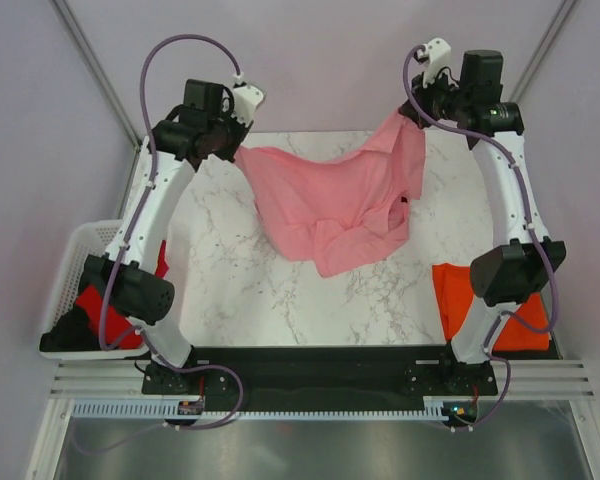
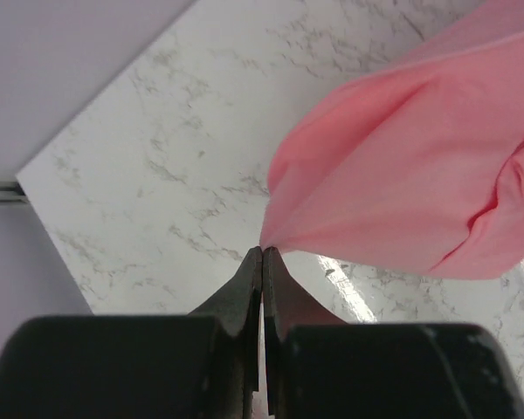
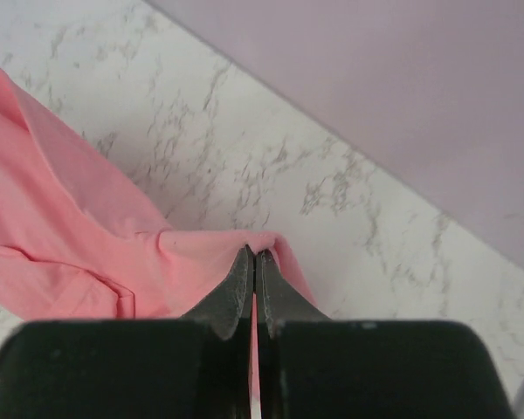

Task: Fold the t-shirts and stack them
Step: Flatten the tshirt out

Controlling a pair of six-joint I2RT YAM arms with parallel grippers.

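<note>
The light pink t-shirt (image 1: 330,205) hangs stretched between both grippers above the far half of the marble table (image 1: 250,290), its lower part bunched on the surface. My left gripper (image 1: 242,145) is shut on its far left corner; the left wrist view shows the jaws (image 2: 262,251) pinching the fabric (image 2: 402,192). My right gripper (image 1: 412,118) is shut on its far right edge; the right wrist view shows the jaws (image 3: 254,255) closed on the cloth (image 3: 79,236). The bright orange t-shirt (image 1: 495,310) lies at the table's right edge. The red t-shirt (image 1: 105,305) lies in the basket.
A white lattice basket (image 1: 75,250) stands on the table's near left corner and holds the red shirt with something dark beneath. Purple walls close in behind and at both sides. A black rail (image 1: 320,365) runs along the near edge.
</note>
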